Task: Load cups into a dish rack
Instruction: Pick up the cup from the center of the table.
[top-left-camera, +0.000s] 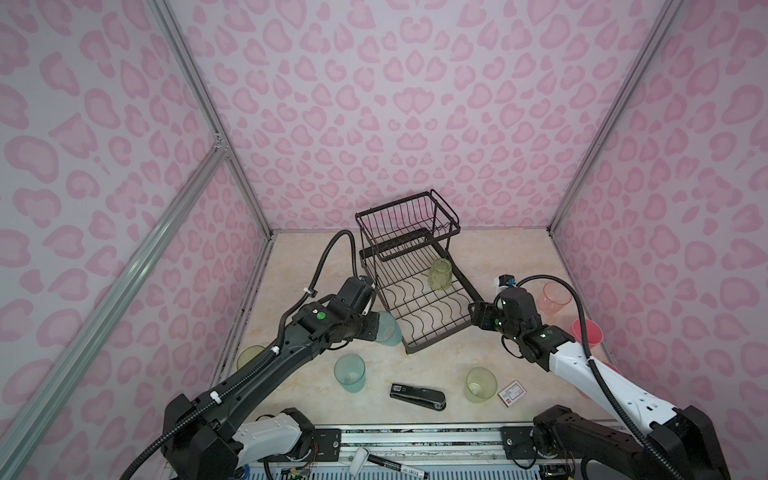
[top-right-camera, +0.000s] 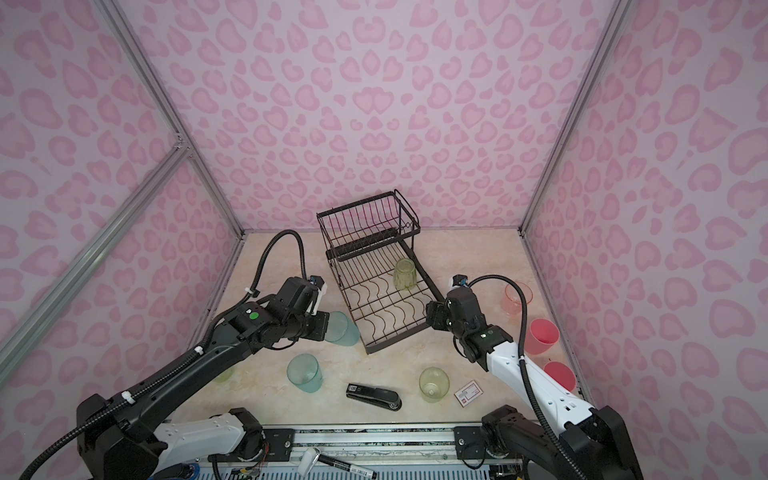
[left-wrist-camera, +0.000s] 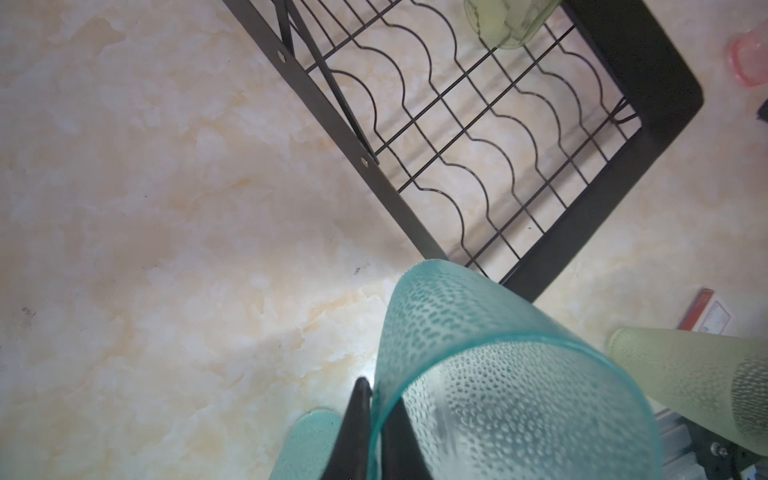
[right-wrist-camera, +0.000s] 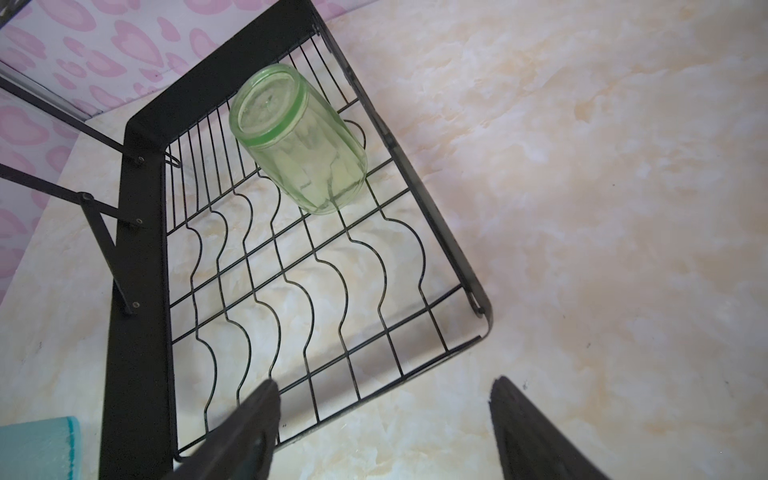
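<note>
My left gripper is shut on the rim of a frosted teal cup, with one finger inside the cup and one outside. The cup is tilted on its side beside the front left corner of the black wire dish rack. A yellow-green cup stands upside down on the rack's lower tray. My right gripper is open and holds nothing, above the table by the tray's front right corner.
On the table stand a teal cup, two yellow-green cups, a clear pink cup and opaque pink cups. A black stapler and a small card box lie near the front edge.
</note>
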